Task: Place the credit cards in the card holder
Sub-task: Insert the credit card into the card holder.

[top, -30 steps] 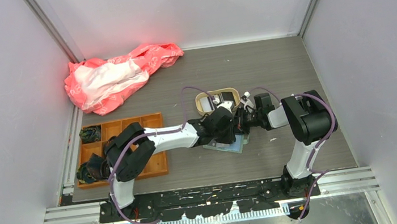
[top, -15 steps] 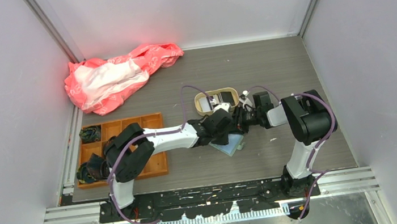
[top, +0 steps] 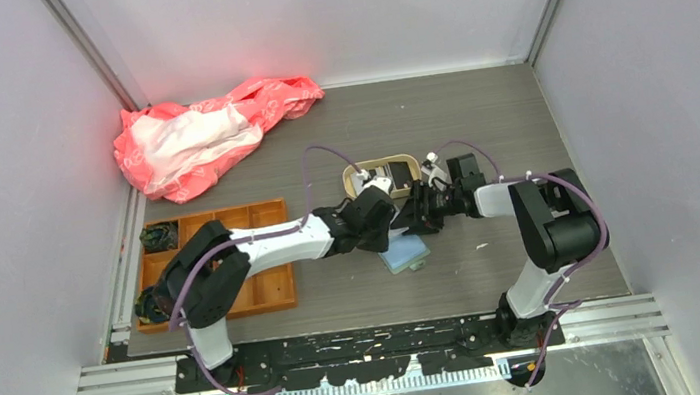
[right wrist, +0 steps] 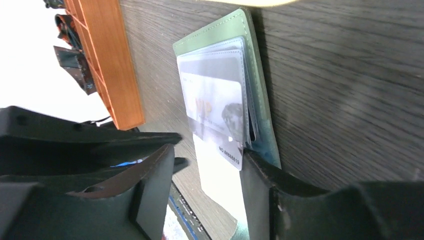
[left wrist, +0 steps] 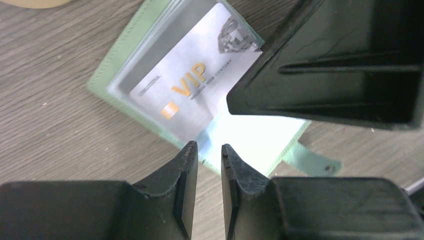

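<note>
the card holder lay open on the grey surface near its middle, just on the near side of a beige tray and to the right of an orange tray. a silver card with gold "vip" lettering sat under one of the holder's clear pockets, most of it inside, with one long side showing past the pocket's edge. both arms met over the holder. the left end effector hung at the holder's edge, its jaws nearly together with only a narrow slit between them, and nothing could be seen in that slit. the right end effector stood with its jaws well apart, the card's free side lying between them unclamped, and one finger close against the holder's green border. a crumpled pink and white bag lay in the far left corner, well apart from all this.
</note>
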Tool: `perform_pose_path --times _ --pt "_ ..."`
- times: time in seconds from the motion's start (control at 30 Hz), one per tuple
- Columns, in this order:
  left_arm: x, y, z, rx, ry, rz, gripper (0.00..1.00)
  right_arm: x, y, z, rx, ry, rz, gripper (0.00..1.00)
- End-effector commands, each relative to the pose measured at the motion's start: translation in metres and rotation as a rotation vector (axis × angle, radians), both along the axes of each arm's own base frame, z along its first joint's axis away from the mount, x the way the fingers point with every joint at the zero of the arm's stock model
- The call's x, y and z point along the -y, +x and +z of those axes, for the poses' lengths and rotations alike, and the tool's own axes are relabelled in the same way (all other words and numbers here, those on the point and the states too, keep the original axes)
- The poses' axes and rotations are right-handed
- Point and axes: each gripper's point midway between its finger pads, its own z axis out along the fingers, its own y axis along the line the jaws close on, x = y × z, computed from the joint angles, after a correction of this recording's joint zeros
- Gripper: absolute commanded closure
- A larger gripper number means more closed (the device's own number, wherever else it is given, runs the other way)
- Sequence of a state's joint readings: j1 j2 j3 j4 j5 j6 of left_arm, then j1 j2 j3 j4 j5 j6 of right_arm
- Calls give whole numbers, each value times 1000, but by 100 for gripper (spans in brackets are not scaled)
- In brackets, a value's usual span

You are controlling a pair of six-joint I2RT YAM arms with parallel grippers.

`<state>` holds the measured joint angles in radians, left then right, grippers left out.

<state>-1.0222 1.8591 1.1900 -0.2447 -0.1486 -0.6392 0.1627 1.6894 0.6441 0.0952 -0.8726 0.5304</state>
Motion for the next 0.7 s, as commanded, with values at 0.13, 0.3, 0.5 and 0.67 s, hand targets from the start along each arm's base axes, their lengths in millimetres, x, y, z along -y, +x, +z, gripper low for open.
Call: perform_pose_path --times 0.13,0.3,0.5,0.67 --pt "-28 22 63 107 -169 42 74 13 1 14 80 -118 26 39" --pt "-43 44 68 87 -302 76 72 19 2 15 45 -177 36 38" --pt "-31 60 60 54 -402 58 69 32 11 19 60 -274 8 39" --pt "-19 66 48 34 -450 67 67 45 15 19 76 -351 -13 33"
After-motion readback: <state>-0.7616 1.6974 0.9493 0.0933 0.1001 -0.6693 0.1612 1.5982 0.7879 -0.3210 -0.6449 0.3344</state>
